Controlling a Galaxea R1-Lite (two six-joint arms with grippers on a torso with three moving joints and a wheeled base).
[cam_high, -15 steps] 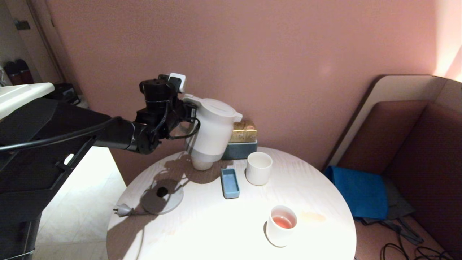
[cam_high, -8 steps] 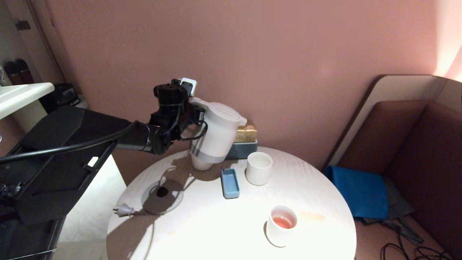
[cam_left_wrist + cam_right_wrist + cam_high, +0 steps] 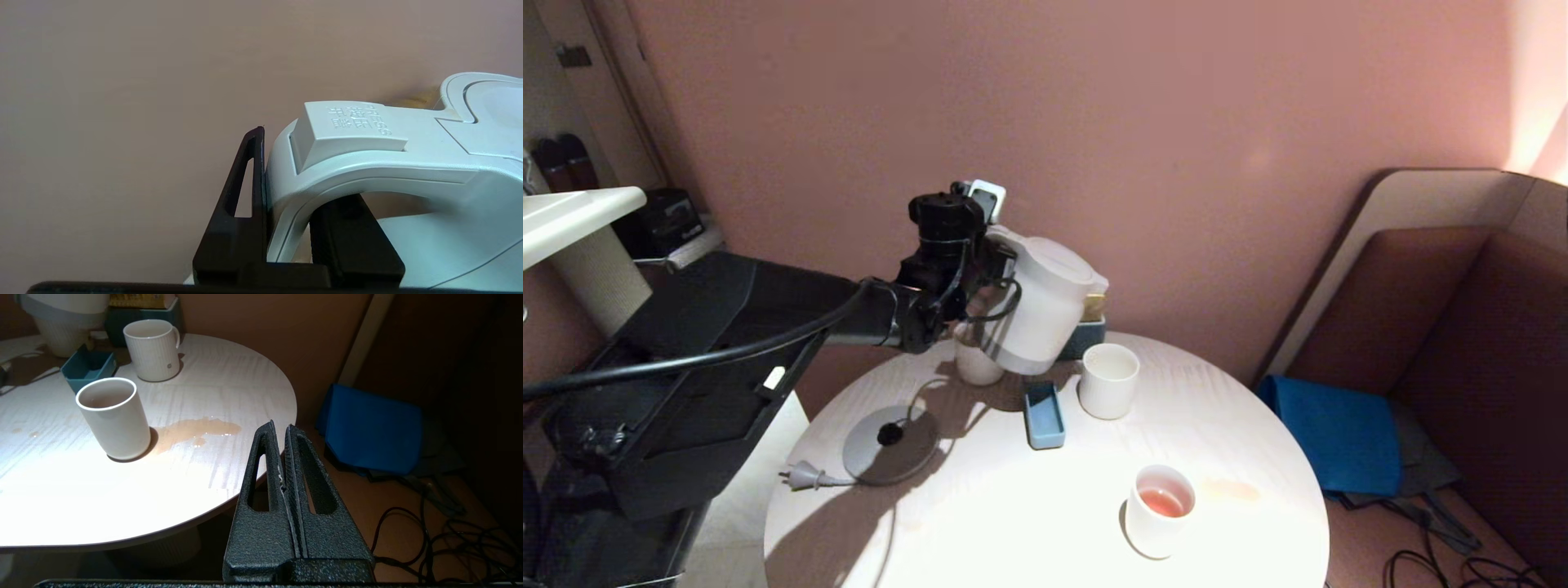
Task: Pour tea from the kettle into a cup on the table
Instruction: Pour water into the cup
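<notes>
My left pincer (image 3: 992, 273) is clamped on the loop handle of the kettle (image 3: 1045, 306), one finger (image 3: 241, 212) outside the handle and the other inside the loop. The kettle hangs above the far edge of the counter (image 3: 1013, 506), clear of its surface and tilted, spout toward the ribbed mug (image 3: 1108, 380). The lid is closed; a raised button marked PRESS (image 3: 351, 130) sits on top of the handle.

The ribbed mug stands upright near the far edge of the counter, loop handle turned toward the wall. A small blue tray (image 3: 1043, 415) lies just beside it, toward the counter's left. A ribbed white tumbler (image 3: 977, 359) stands below the kettle. The round kettle base (image 3: 890, 445) rests near the left edge with its plug (image 3: 800, 475) alongside.

A smooth white cup (image 3: 1160, 510) containing pale orange-pink tea (image 3: 1162, 501) stands near the near right edge, beside a spilled puddle (image 3: 196, 430).

My right pincer (image 3: 282, 457) is closed and empty, off the counter's right edge.
</notes>
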